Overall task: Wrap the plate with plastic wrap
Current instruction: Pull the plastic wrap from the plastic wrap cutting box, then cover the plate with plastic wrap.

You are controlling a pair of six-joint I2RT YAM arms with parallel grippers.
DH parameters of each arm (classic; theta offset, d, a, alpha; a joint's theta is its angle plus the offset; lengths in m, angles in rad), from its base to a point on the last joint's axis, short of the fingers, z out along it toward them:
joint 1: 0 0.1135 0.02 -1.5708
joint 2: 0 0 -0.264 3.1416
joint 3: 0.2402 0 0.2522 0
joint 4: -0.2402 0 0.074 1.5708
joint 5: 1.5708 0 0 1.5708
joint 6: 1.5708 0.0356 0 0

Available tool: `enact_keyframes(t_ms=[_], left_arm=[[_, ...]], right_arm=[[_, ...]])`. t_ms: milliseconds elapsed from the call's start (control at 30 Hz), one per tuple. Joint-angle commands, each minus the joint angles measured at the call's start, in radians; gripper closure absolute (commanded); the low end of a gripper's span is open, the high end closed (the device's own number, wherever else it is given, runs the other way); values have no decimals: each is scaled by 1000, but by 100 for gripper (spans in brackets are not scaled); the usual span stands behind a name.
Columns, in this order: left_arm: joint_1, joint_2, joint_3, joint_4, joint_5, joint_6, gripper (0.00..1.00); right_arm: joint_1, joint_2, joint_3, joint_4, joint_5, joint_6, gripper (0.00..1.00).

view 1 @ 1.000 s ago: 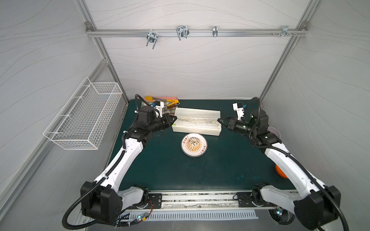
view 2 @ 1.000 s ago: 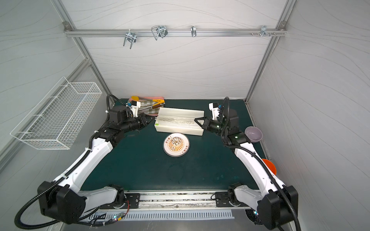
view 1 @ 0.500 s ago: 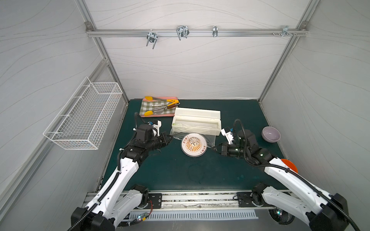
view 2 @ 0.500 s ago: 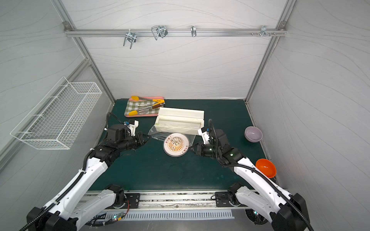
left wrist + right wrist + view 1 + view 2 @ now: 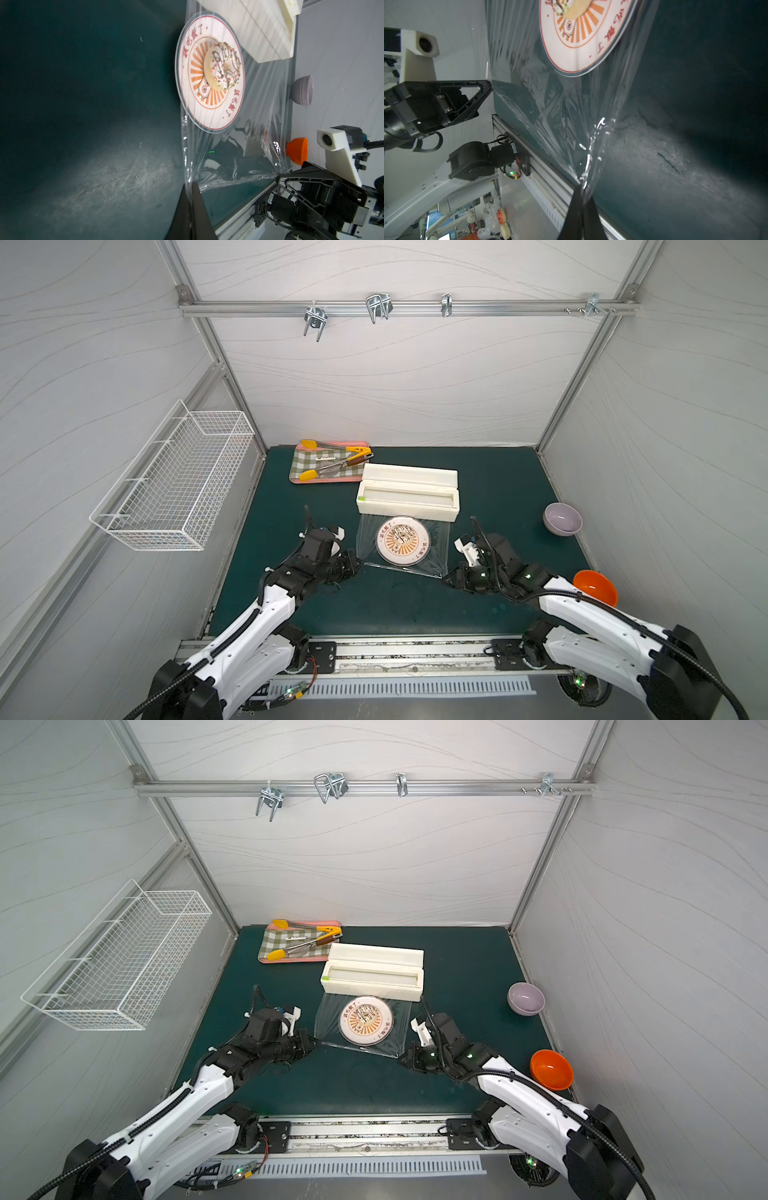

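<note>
Fingers (image 5: pixel 200 216) on wrap (image 5: pixel 209 160) over red-char plate (image 5: pixel 200 104)

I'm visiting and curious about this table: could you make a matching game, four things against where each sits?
1. round white plate with orange sunburst print
2. long cream-white dispenser box
3. pink tray with checked cloth
4. orange bowl

a. beside the right arm
b. under transparent plastic film
c. directly behind the plate
d. back left corner

Pairs: 1-b, 2-c, 3-d, 4-a
</note>
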Motion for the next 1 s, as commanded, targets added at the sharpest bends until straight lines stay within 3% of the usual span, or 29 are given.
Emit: enact_keyframes(t_ms=[0, 300, 533, 767, 967], left_arm=[[-53, 38, -19, 46, -71, -35, 100], [-96, 171, -14, 79, -94, -14, 100], [-146, 54, -29, -1, -105, -52, 100], [-148, -19, -17, -102, -119, -55, 100], [-148, 62, -27, -97, -116, -44, 100]], right_arm=[[6, 27, -9, -42, 62, 25, 100], [11, 131, -24, -11, 77, 47, 100], [12, 12, -13, -61, 76, 33, 100], [30, 4, 9, -113, 52, 25, 100], [32, 76, 9, -120, 91, 19, 100]])
